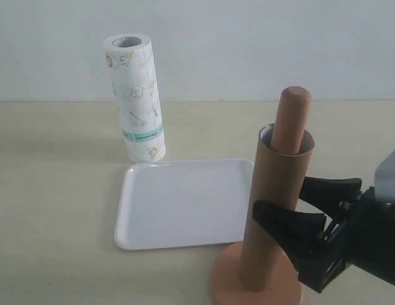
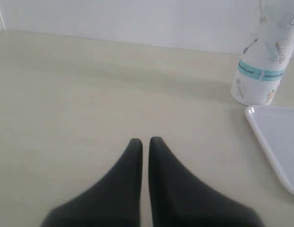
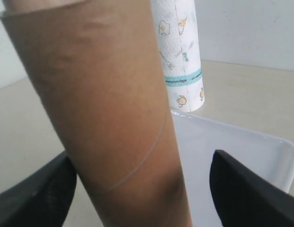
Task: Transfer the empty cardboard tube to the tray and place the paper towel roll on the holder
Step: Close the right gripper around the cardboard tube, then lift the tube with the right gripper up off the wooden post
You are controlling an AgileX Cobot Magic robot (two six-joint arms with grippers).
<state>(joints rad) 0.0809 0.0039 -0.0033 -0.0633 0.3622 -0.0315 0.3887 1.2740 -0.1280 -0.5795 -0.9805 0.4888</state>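
Observation:
The brown cardboard tube [image 1: 273,171] stands upright, slipped over the dowel of the orange-brown holder [image 1: 292,121], whose rounded top pokes out above it. My right gripper [image 1: 280,196] is open and straddles the tube about halfway up. In the right wrist view the tube [image 3: 109,104] fills the space between the fingers of that gripper [image 3: 142,158]; one finger is at its side, the other stands apart. The paper towel roll [image 1: 137,95] stands upright behind the white tray [image 1: 178,203]. My left gripper [image 2: 145,140] is shut over bare table, with the roll [image 2: 262,56] and the tray corner [image 2: 274,137] ahead of it.
The holder's round base [image 1: 226,279] rests at the front edge of the exterior view, just in front of the tray's right corner. A pale wall rises behind the beige tabletop [image 1: 57,190].

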